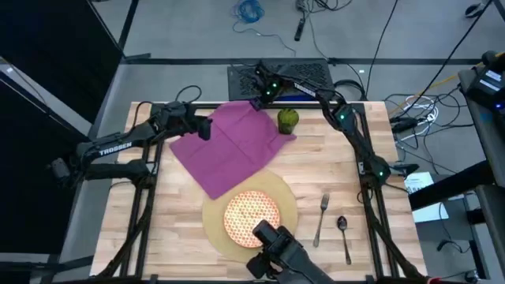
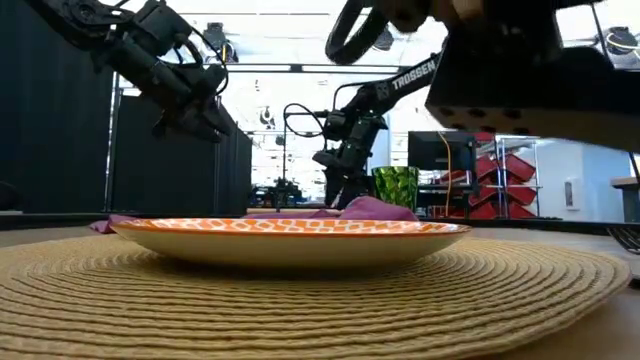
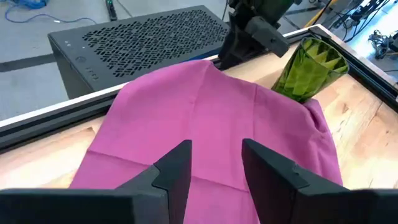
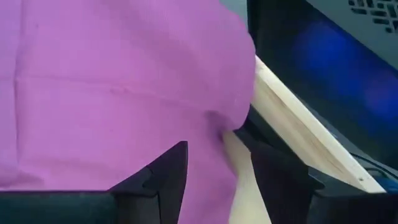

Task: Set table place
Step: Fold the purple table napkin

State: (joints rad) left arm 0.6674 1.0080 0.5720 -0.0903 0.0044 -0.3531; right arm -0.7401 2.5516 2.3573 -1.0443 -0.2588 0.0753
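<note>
Wooden table [image 1: 181,213], right tool [image 1: 256,102] low at napkin [image 1: 229,142] corner

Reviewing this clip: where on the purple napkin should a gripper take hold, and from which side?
Best at a free corner. The napkin lies flat and unfolded on the table, so only its edges offer a lip. The far corner by the right gripper looks clear, approached from above at the back edge. Avoid the side beside the green glass.

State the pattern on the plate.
A red-orange and cream lattice on the plate, clearest in the high view.
</note>
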